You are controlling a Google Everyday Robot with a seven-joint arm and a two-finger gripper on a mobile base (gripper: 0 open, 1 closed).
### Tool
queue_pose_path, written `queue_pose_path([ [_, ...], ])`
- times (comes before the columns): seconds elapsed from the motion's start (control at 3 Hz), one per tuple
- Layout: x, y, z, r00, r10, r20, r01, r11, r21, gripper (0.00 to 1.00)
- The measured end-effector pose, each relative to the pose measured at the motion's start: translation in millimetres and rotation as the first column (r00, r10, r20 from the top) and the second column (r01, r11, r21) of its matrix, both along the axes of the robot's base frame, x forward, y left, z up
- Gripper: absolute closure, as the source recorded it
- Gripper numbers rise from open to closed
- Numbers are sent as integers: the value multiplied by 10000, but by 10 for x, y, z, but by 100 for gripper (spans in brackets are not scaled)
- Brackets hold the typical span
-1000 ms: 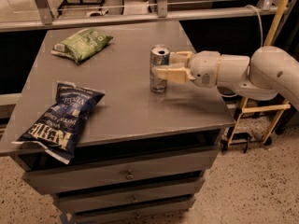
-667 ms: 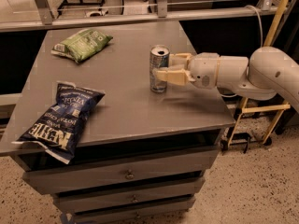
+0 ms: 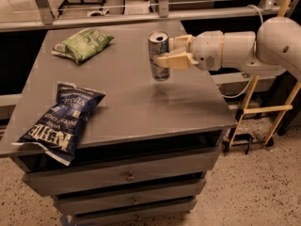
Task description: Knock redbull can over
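The redbull can (image 3: 158, 55) is a slim silver and blue can with a shiny top. It stands upright over the right middle of the grey table (image 3: 127, 102), and it seems raised a little above the top, with a dark reflection under it. My gripper (image 3: 165, 51) reaches in from the right. Its cream fingers (image 3: 173, 60) sit on either side of the can, one in front and one behind, closed on it.
A green chip bag (image 3: 83, 44) lies at the back left of the table. A dark blue chip bag (image 3: 63, 119) lies at the front left, overhanging the edge. Drawers are below the tabletop. A yellow frame (image 3: 263, 109) stands to the right.
The can and the gripper have moved up and slightly back in the view; before, the can stood lower on the tabletop. The chip bags have not moved.
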State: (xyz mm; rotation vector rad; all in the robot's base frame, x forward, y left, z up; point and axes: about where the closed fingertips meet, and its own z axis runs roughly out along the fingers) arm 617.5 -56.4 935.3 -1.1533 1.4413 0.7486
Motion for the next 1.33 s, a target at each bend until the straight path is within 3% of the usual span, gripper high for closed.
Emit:
queue_pose_path([
  [0.33, 50, 37, 436, 9999, 41, 163, -15, 9873, -1586, 100],
  [0.67, 158, -2, 742, 9996, -260, -109, 204, 9349, -3543, 100],
  [1.0, 296, -57, 577, 9920, -847, -940, 159, 8204, -5716, 100],
  [1.33, 280, 162, 209, 9826, -684, -1729, -888, 6445, -7594, 100],
])
